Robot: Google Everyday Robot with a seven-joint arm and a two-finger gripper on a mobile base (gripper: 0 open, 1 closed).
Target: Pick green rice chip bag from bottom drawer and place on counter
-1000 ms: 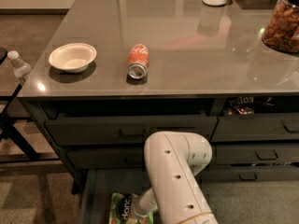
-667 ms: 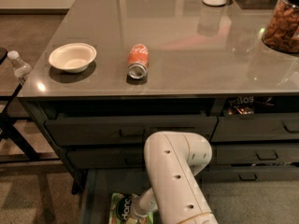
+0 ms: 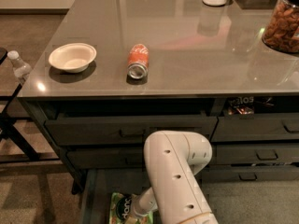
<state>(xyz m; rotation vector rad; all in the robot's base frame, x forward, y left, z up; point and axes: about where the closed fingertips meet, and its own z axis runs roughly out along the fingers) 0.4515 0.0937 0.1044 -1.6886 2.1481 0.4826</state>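
Pale green and crinkly, the rice chip bag [image 3: 120,208] lies in the open bottom drawer [image 3: 92,190], with the gripper [image 3: 135,213] down at its middle; whether it grips cannot be told.

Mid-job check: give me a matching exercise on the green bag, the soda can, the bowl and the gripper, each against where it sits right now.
Things:
1. green rice chip bag
2. red soda can
3. white bowl
4. gripper

Places:
A. lying on its side on the counter
B. open side up on the counter
C. low in the open bottom drawer, right at the bag
D. lying flat on the drawer's floor

Pairs: 1-D, 2-A, 3-B, 4-C.
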